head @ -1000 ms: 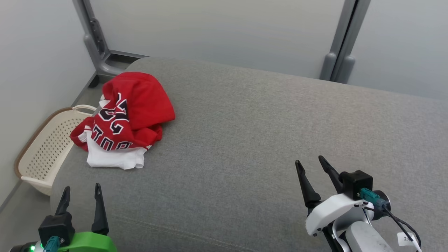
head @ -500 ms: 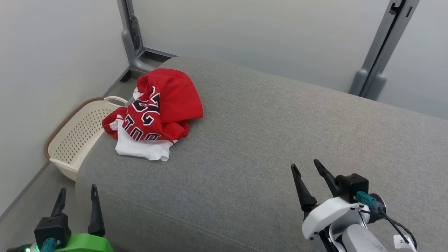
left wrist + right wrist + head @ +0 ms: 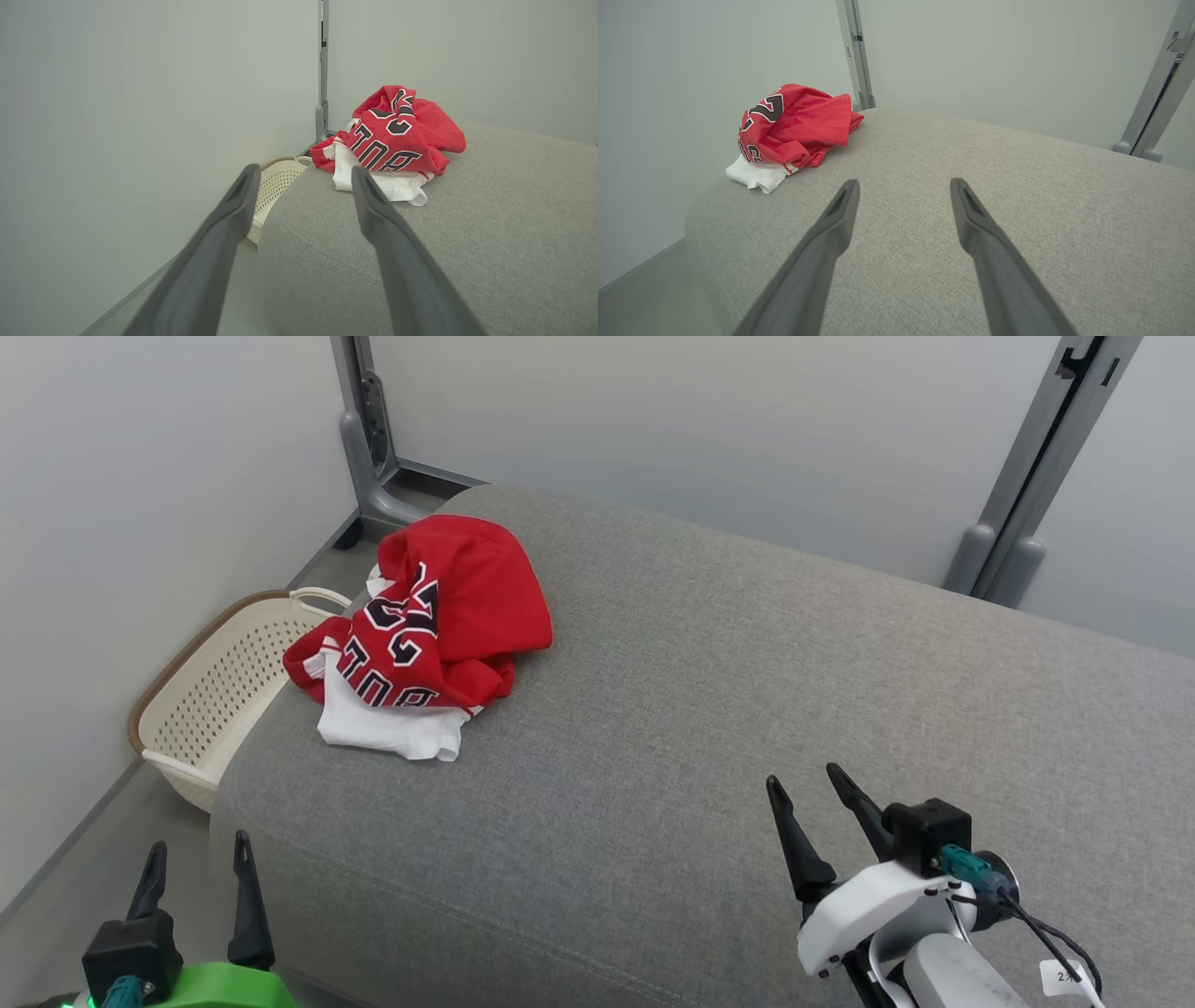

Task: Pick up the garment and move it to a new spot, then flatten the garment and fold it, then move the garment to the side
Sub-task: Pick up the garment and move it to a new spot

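Though the head camera and both grippers have swung, I see no real change: the red jersey (image 3: 429,635) still sits crumpled at the sofa cushion's (image 3: 700,709) far-left corner, above the laundry basket (image 3: 215,691). Left gripper (image 3: 200,843) and right gripper (image 3: 803,776) both have fingers spread wide, empty, well short of it. Pickup not started.

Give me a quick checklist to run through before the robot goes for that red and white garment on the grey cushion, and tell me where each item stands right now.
1. Left claw open and empty: ok.
2. Right claw open and empty: ok.
3. Garment in plain sight, crumpled near the far left corner of the cushion: ok.
4. Nothing lying between the claws and the garment: ok.
5. Garment wholly on the cushion: cannot tell; its left edge reaches the cushion's edge, above the basket.
6. Bare cushion to the garment's right for a new spot: ok.
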Robot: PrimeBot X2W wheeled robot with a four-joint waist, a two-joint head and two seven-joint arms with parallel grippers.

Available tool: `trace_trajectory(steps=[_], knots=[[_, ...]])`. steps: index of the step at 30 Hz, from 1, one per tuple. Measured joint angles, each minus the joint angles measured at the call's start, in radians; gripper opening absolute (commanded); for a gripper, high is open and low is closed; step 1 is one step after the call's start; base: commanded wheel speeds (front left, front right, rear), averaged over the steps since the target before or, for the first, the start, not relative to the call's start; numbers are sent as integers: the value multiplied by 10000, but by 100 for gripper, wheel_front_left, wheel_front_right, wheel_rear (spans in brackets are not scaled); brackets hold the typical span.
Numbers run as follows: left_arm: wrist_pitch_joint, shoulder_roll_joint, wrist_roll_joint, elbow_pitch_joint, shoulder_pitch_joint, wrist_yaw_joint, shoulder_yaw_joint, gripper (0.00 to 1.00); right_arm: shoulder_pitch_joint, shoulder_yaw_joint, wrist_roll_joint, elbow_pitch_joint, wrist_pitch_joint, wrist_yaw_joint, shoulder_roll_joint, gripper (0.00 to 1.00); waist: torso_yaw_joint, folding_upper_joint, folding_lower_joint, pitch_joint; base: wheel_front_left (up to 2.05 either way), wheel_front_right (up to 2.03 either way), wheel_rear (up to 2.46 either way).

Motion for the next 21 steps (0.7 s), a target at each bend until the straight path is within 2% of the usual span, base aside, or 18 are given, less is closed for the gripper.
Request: trace_trajectory(steps=[7,21], knots=[[52,219,-81,100,-321,-209,-130,100,3,54,4,17,-12,0,6,100,-193,0,0,-14,0,0,0],[408,938,-244,593,-1860,-848,-180,100,-146,339,77,17,2,0,-77,100,-1197,0,0,246,0,0,0]])
